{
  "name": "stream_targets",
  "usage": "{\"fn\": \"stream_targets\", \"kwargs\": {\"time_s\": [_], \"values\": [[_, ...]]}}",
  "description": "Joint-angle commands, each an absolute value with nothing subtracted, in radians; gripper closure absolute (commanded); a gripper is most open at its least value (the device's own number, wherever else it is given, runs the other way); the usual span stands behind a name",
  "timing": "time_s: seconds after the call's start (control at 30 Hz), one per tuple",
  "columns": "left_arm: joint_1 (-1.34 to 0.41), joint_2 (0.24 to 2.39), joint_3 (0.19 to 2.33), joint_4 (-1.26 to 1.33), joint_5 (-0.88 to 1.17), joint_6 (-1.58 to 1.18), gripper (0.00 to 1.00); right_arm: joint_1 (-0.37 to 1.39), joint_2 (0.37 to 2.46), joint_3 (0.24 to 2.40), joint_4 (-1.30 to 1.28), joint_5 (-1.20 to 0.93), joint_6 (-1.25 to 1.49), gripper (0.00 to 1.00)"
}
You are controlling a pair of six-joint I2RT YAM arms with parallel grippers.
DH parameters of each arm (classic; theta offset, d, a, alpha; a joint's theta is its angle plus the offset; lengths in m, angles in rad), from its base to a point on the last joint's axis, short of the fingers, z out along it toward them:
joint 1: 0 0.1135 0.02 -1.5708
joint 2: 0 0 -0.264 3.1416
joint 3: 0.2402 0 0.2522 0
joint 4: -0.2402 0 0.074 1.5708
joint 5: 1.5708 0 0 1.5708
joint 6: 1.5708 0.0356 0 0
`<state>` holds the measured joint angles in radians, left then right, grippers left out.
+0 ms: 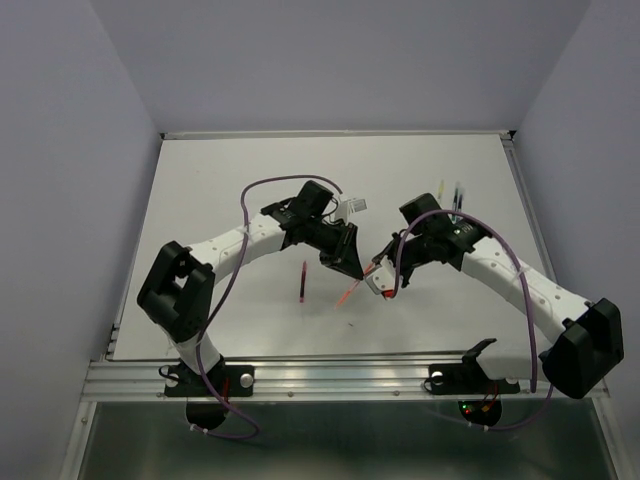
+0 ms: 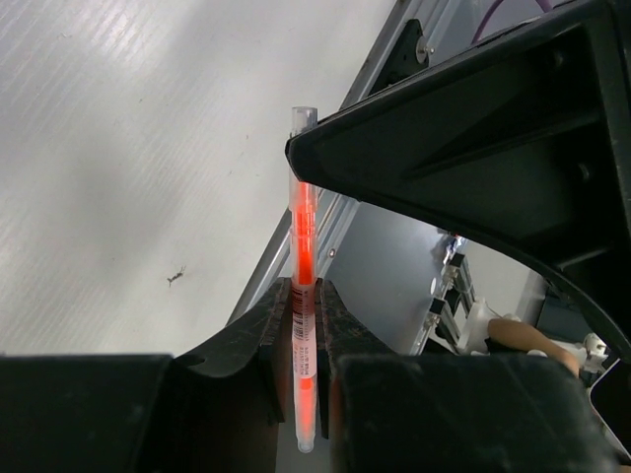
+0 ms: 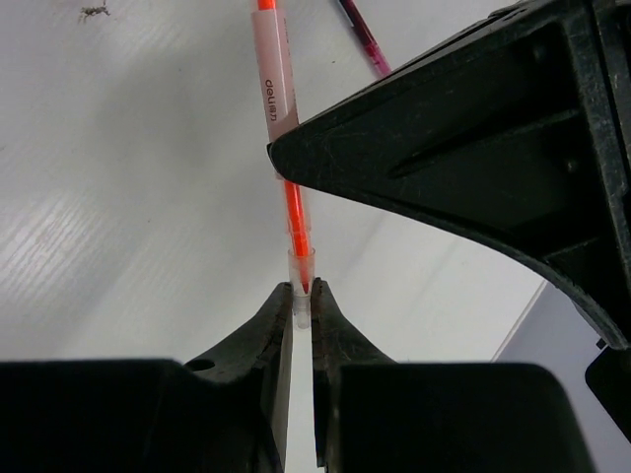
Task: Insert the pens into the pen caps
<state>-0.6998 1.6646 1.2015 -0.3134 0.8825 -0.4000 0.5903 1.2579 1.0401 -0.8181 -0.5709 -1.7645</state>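
Note:
My left gripper (image 2: 304,292) is shut on the barrel of the orange-red pen (image 2: 305,222), which points away from its camera. A pale translucent pen cap (image 3: 302,288) is pinched in my shut right gripper (image 3: 302,296), and the orange tip of the pen (image 3: 293,212) sits inside the cap's mouth. From above, the left gripper (image 1: 356,272) and right gripper (image 1: 384,284) meet nose to nose above the table's middle, with the pen (image 1: 349,292) slanting between them. The far end of the pen, with the cap (image 2: 303,118) on it, shows beside the black right finger.
A maroon pen (image 1: 303,280) lies on the white table left of the grippers, also visible in the right wrist view (image 3: 360,39). Yellow (image 1: 440,189) and dark blue (image 1: 458,194) pens lie behind the right arm. The metal rail (image 1: 330,372) runs along the near edge.

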Motion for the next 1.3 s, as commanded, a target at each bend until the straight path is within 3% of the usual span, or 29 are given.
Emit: {"fn": "stream_targets", "kwargs": {"time_s": [0.0, 0.33, 0.63, 0.77, 0.87, 1.27], "values": [[-0.701, 1.66, 1.244, -0.29, 0.885, -0.403, 1.0, 0.598, 1.276, 1.085, -0.908, -0.6, -1.809, 0.99], [-0.701, 1.693, 1.35, -0.337, 0.746, -0.422, 1.0, 0.598, 1.267, 1.071, -0.862, -0.704, -1.816, 0.99], [-0.696, 1.741, 1.482, -0.387, 0.614, -0.448, 1.0, 0.598, 1.339, 1.1, -0.732, -0.698, -1.643, 0.99], [-0.696, 1.755, 1.511, -0.406, 0.517, -0.427, 1.0, 0.598, 1.295, 1.034, -0.432, -0.794, -1.452, 0.99], [-0.692, 1.755, 1.513, -0.385, 0.45, -0.413, 1.0, 0.598, 1.257, 0.973, -0.359, -0.828, -1.442, 0.99], [-0.684, 1.766, 1.425, -0.215, 0.537, -0.408, 1.0, 0.598, 1.209, 0.95, -0.354, -0.931, -1.448, 0.99]]}}
